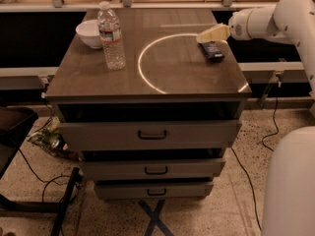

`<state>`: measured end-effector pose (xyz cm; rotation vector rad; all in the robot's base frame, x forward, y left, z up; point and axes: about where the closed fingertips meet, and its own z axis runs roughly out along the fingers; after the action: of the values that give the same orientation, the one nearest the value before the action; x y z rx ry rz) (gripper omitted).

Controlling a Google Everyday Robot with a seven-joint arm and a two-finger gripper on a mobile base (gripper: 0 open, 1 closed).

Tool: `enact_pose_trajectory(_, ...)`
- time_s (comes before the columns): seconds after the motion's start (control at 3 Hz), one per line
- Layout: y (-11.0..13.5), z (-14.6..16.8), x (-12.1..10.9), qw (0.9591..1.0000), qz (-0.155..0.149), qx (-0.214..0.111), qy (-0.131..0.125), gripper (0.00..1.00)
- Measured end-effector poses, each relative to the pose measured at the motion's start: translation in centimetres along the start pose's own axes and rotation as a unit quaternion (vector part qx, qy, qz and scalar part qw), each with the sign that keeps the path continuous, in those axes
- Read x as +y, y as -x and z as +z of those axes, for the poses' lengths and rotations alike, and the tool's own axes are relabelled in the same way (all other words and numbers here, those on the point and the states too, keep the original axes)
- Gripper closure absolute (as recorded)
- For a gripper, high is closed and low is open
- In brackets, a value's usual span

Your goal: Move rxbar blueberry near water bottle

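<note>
The rxbar blueberry (211, 50) is a small dark flat bar lying on the right side of the wooden cabinet top (147, 77). The water bottle (111, 36) is a clear ribbed bottle with a white cap and label band, standing upright at the left of the top. My gripper (205, 36) reaches in from the right on a white arm, its pale fingers pointing left, just above the far end of the bar.
A small white bowl (89, 33) sits just behind and left of the bottle. A bright ring of light (147, 77) marks the top's middle. Drawers (151, 133) lie below the top. Cables run on the floor at both sides.
</note>
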<state>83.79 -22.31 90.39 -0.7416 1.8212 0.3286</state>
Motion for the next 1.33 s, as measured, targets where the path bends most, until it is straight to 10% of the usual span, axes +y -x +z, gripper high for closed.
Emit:
enact_pose_trajectory(1.0, -5.6, 0.7, -0.9, 0.9982, 0.054, 0.018, 0.020, 0.00)
enact_pose_trajectory(1.33, -7.2, 1.2, -0.4, 0.9963, 0.069, 0.030, 0.041, 0.19)
